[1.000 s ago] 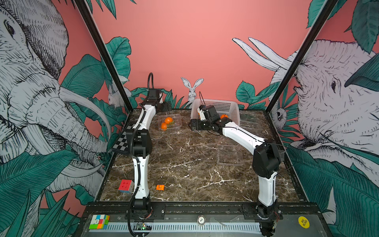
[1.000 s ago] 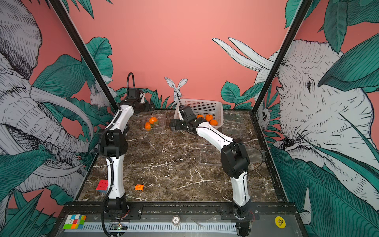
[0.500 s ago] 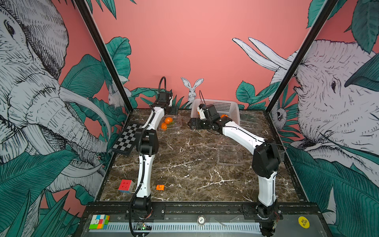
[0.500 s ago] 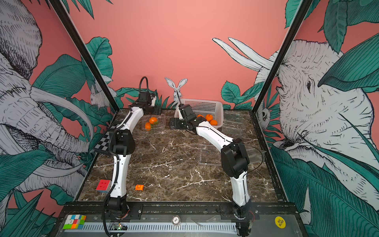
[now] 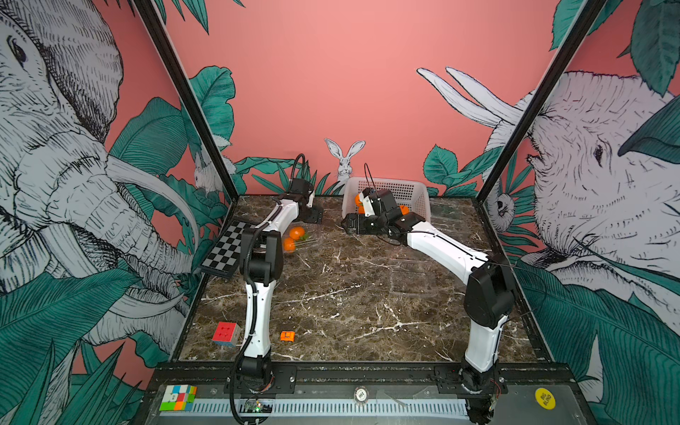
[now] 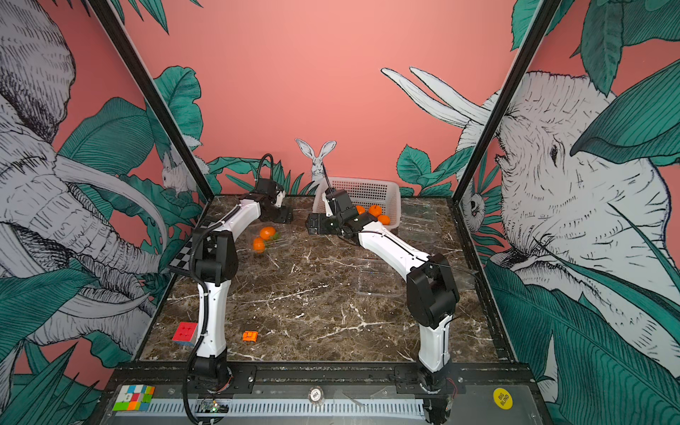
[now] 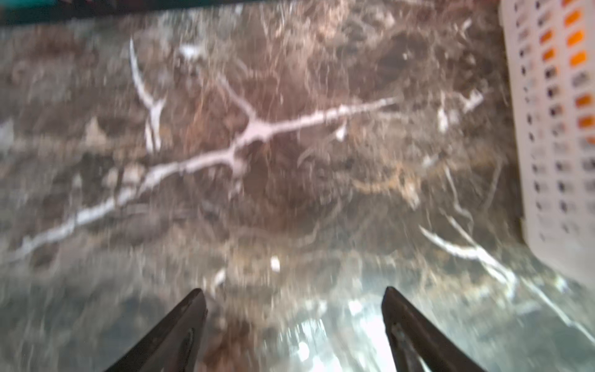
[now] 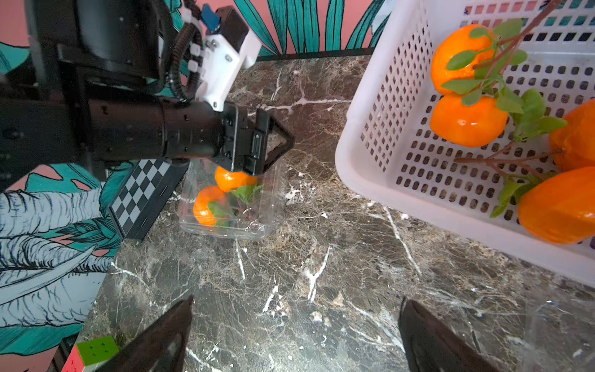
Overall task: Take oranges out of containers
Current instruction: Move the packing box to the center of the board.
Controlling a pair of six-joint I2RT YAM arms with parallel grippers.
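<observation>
Two oranges [image 8: 206, 206] inside clear container [image 8: 231, 227], just under left pincer [image 7: 293, 290], nearly fully spread and empty. Right pincer [image 8: 296, 299] spread wide, empty, over bare tabletop [image 8: 322, 257]; white basket [image 8: 363, 154] with more oranges [image 8: 467, 120] beside it.

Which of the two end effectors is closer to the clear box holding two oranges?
Left. The left end effector hovers at the clear box's far end; the right end effector sits apart, near the white basket.

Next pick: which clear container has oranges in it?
The clamshell beside the checkerboard, at the left gripper; the containers by the right arm are empty.
</observation>
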